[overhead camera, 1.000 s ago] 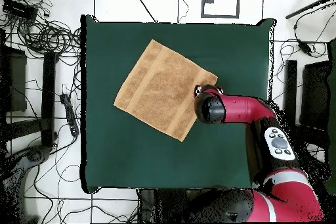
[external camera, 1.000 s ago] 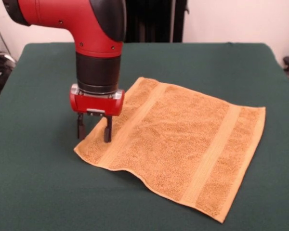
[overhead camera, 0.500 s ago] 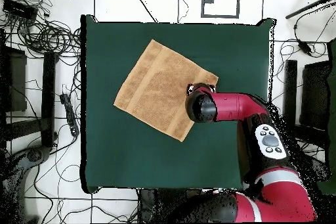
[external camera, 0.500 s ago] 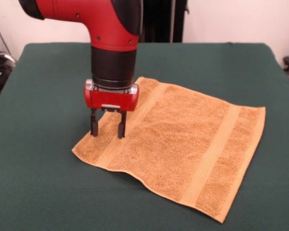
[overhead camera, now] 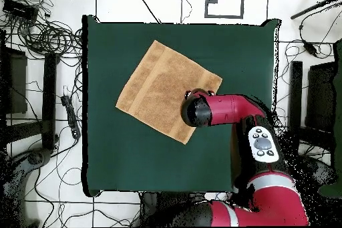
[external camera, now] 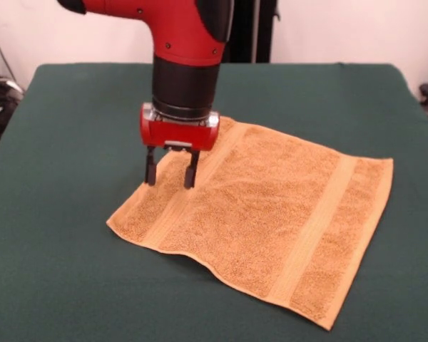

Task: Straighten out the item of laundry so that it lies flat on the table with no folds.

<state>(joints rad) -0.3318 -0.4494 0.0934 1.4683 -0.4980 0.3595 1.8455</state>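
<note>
The item of laundry (external camera: 271,214), an orange-tan towel with two lighter bands, lies spread out on the green table (external camera: 57,271). Its front edge ripples up slightly in the front view. My gripper (external camera: 170,176) hovers open just above the towel's left part, with nothing between its fingers. From overhead the towel (overhead camera: 157,85) sits as a tilted square, and the red arm's wrist covers its edge nearest the base, hiding the gripper.
Cables (overhead camera: 40,31) and dark stands surround the table on the floor in the overhead view. Green cloth stretches wide on all sides of the towel.
My gripper has moved right and away from the towel's left corner, rising a little, and stays open. The towel's left corner has settled flatter.
</note>
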